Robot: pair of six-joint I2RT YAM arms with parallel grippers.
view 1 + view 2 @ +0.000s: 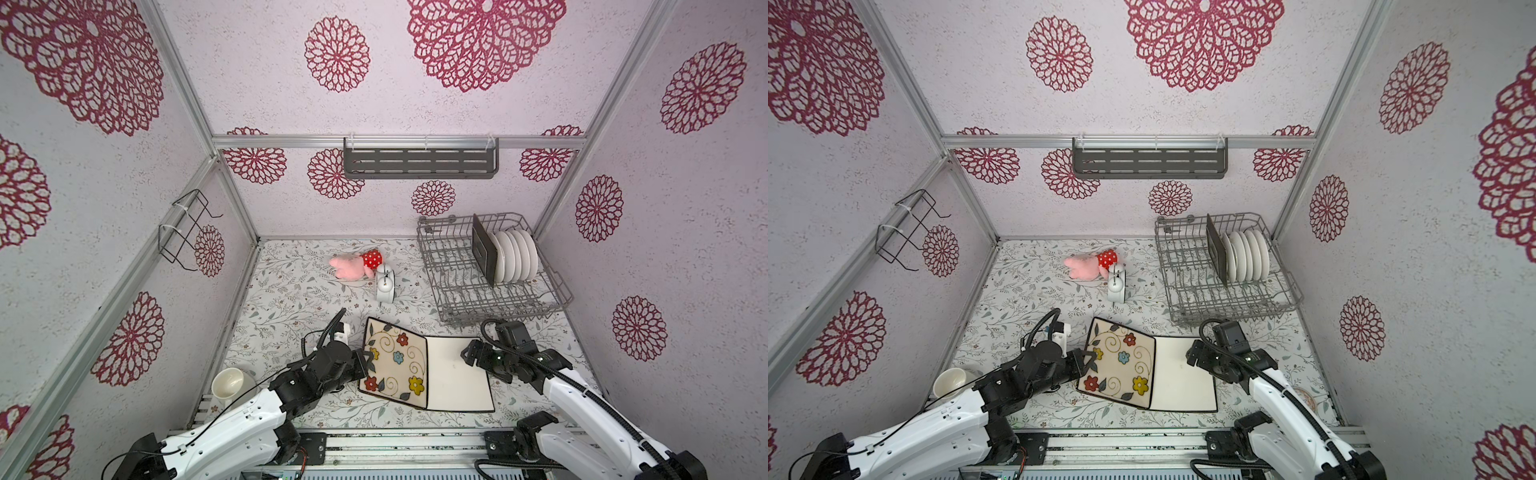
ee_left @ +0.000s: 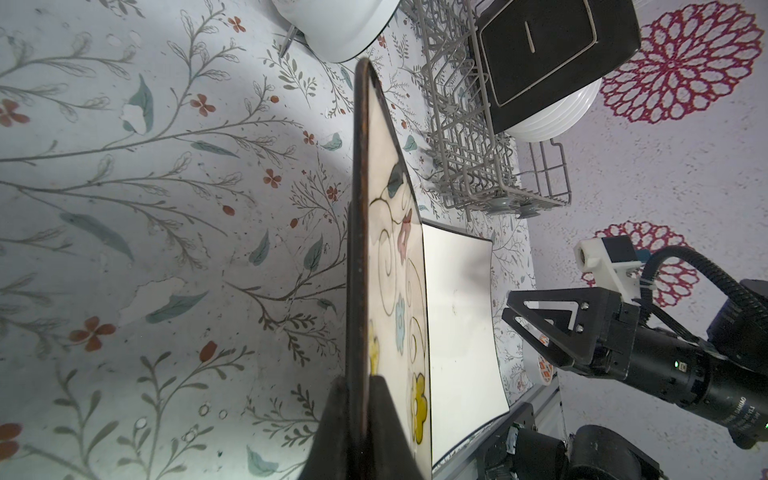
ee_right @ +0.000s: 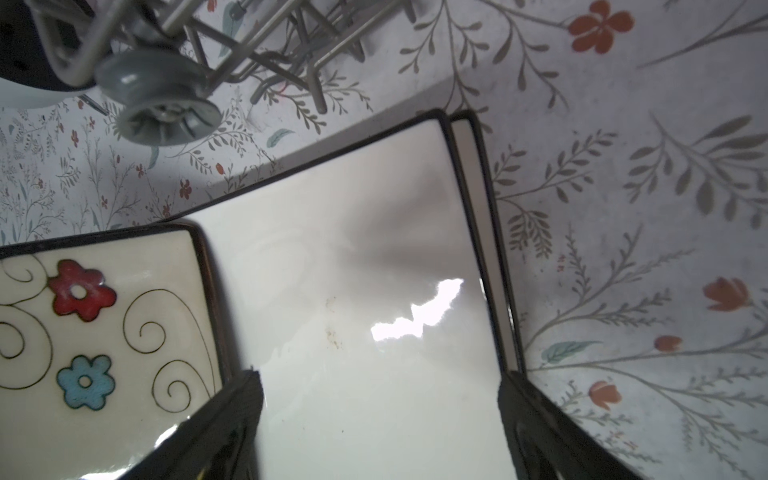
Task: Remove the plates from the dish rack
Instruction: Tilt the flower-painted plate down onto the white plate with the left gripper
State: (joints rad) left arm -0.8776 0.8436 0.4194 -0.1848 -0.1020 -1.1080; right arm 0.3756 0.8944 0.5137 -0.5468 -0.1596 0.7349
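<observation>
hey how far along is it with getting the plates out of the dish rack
Done: white black-rimmed plates lie stacked on the table. In hand: the left end effector is shut on the flowered plate's edge, over that stack; the right end effector is open above it. Left: a dark square plate and a row of round white plates stand in the dish rack.

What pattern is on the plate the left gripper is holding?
Cream flowered plate with a dark rim, black swirls and red, blue and yellow flowers; clearest in a top view.

What I can't make out

My flowered plate (image 1: 395, 365) hides the left part of the white rectangular plates (image 1: 457, 374); the dark square plate (image 1: 484, 253) screens the round plates' (image 1: 517, 253) faces; my right gripper (image 3: 380, 415) is cut off by the wrist picture's edge.
</observation>
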